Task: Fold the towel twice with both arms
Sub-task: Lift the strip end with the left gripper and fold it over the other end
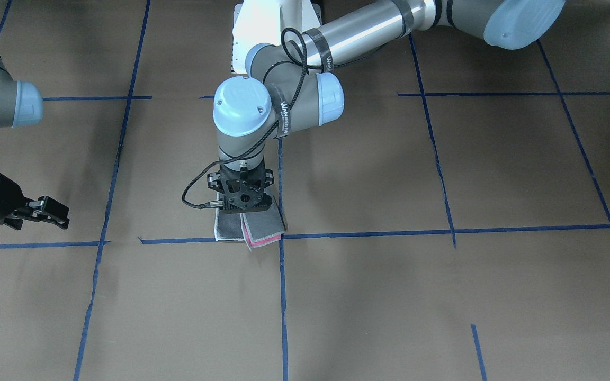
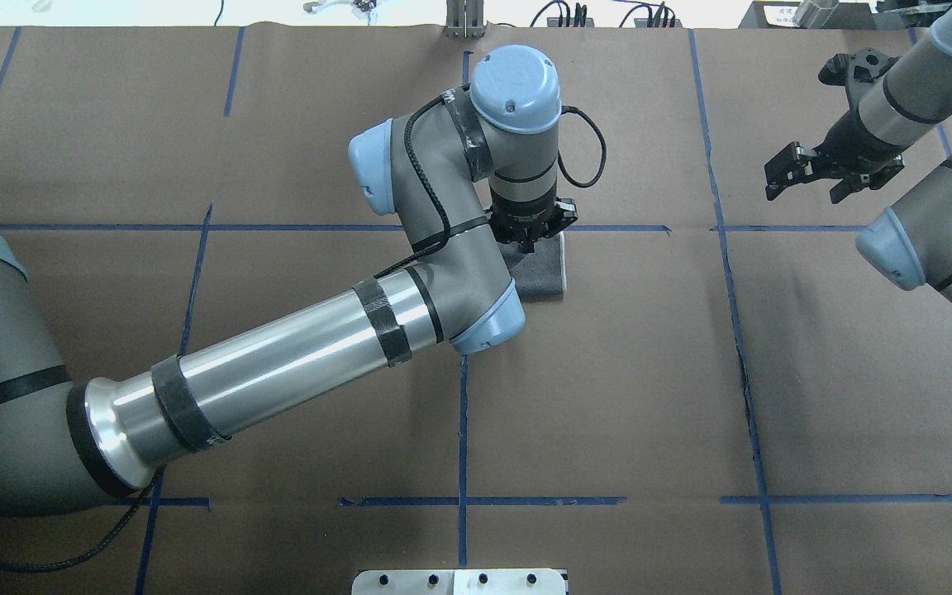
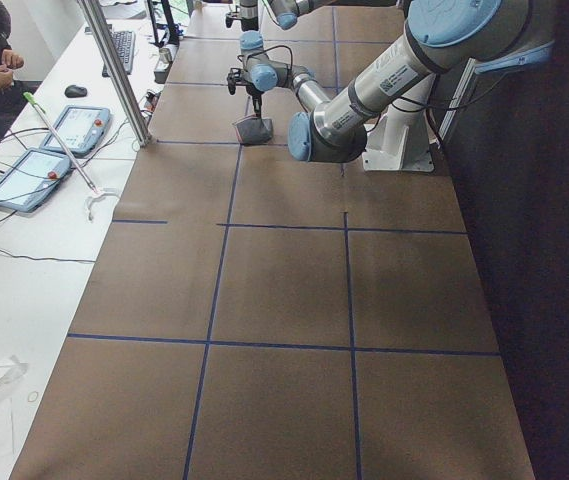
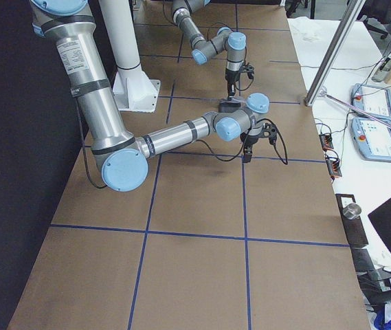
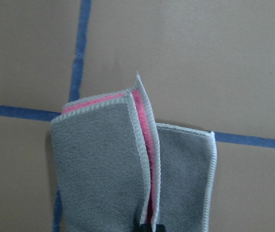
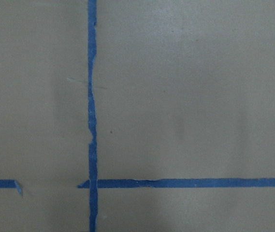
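The towel (image 1: 262, 228) lies folded near the table's middle, grey face up with a pink-red strip and whitish border at one edge. It also shows in the overhead view (image 2: 544, 268). My left gripper (image 1: 244, 209) points straight down onto it and is shut on the towel. In the left wrist view the towel (image 5: 98, 159) has a raised fold that narrows toward a black fingertip (image 5: 147, 227). My right gripper (image 2: 802, 183) is open and empty, far off to the side above the bare table; it also shows in the front-facing view (image 1: 53, 212).
Brown paper covers the table (image 2: 649, 372), marked with blue tape lines (image 2: 461, 430). The white base pedestal (image 1: 262, 32) stands behind the towel. A side bench with tablets (image 3: 24, 180) and a metal post (image 3: 114, 70) borders the table's far side.
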### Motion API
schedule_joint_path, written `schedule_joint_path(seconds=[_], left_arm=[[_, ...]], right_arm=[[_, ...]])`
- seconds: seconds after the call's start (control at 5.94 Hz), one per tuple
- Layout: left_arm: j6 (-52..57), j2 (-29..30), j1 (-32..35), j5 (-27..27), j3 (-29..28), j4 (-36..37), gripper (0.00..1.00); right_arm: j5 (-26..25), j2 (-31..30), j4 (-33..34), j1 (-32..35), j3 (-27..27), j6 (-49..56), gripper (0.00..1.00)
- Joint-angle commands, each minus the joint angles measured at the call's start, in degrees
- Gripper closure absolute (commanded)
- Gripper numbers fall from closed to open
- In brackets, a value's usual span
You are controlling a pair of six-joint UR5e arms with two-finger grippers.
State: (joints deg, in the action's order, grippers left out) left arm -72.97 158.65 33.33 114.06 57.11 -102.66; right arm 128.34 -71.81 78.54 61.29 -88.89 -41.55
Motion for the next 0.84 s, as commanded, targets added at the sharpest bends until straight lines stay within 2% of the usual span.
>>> schedule_joint_path(seconds=[0.0, 0.67], left_arm=[[3.0, 3.2, -1.4, -2.9, -3.7, -0.4, 1.0], [4.9, 3.2, -3.3, -5.1, -3.8, -2.3, 1.0]], right_arm=[[0.1, -1.7, -0.1, 1.2, -0.1, 1.1, 0.0], [0.2, -3.0, -0.1, 1.3, -0.2, 1.1, 0.0]])
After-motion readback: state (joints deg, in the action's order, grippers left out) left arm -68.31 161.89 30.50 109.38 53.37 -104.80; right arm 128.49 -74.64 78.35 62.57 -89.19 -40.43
